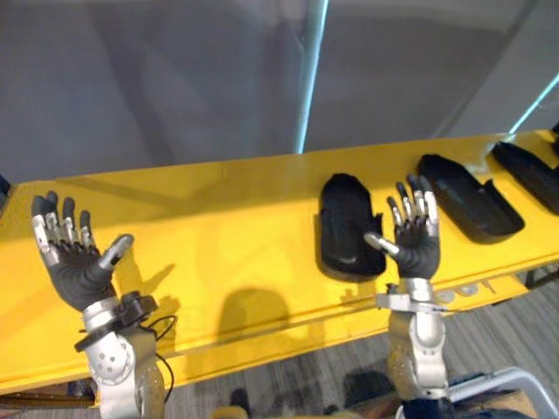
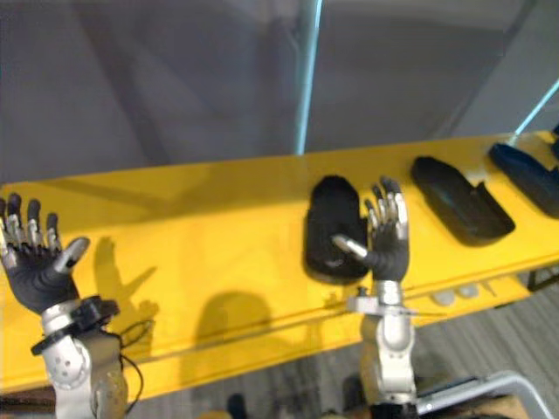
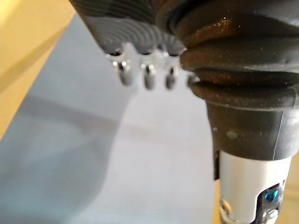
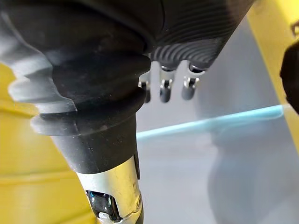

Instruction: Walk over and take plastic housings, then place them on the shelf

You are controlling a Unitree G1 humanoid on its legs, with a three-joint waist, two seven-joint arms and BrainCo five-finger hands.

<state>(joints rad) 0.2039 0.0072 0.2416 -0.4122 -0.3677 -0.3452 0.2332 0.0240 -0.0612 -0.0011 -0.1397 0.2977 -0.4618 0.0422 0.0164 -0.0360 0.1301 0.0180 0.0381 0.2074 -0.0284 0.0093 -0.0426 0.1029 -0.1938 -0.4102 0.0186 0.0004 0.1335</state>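
Observation:
Three black plastic housings lie on a long yellow shelf [image 1: 218, 236]: one [image 1: 346, 225] in the middle, a second [image 1: 469, 197] to its right, a third [image 1: 529, 173] at the far right edge. My right hand [image 1: 414, 240] is raised palm up with its fingers spread, open and holding nothing, just in front and to the right of the middle housing. At the shelf's left end my left hand [image 1: 77, 262] is held up the same way, open, with nothing in it. Both hands' fingers [image 3: 147, 77] [image 4: 163, 88] stand straight in the wrist views.
Behind the shelf is a grey wall with a pale blue upright post [image 1: 310, 74]. Grey wood-plank floor [image 1: 332, 367] lies below the shelf's front edge. The shelf's left half [image 1: 201, 218] is bare yellow surface.

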